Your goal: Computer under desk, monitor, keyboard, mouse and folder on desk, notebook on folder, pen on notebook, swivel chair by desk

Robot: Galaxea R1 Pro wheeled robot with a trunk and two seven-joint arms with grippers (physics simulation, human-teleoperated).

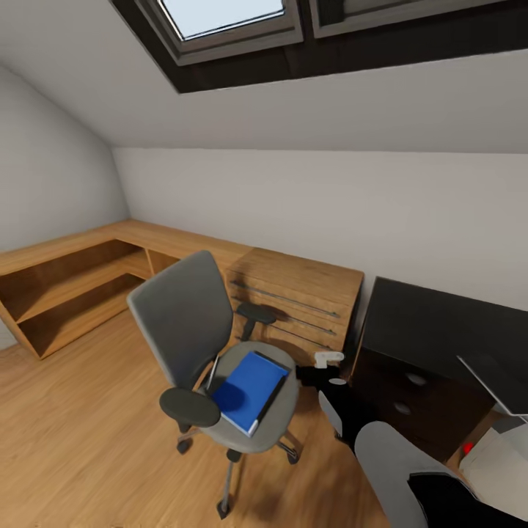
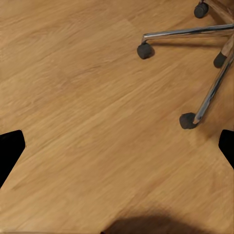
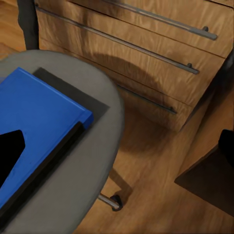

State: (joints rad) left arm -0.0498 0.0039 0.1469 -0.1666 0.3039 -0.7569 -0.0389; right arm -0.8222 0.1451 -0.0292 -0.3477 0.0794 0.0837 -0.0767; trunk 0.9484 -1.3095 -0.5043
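Note:
The swivel chair point(image 1: 187, 323) stands on the wood floor with its grey back toward the left shelves. The blue folder point(image 1: 249, 391) lies flat on its seat point(image 3: 100, 146), with a dark strip along one side. My right gripper point(image 1: 323, 368) hovers open just beside the seat's right edge, between the chair and the desk point(image 1: 433, 323). In the right wrist view the folder point(image 3: 41, 114) lies close under one fingertip point(image 3: 9, 153), untouched. My left gripper point(image 2: 117, 146) is open over bare floor near the chair's chrome base point(image 2: 209, 97).
A light-wood dresser point(image 1: 301, 293) with bar handles stands behind the chair against the wall. Low open wooden shelves point(image 1: 66, 293) run along the left. The desk's dark drawer unit point(image 1: 403, 396) is close on the right. A pale-rimmed dark panel point(image 1: 490, 381) juts in at the right edge.

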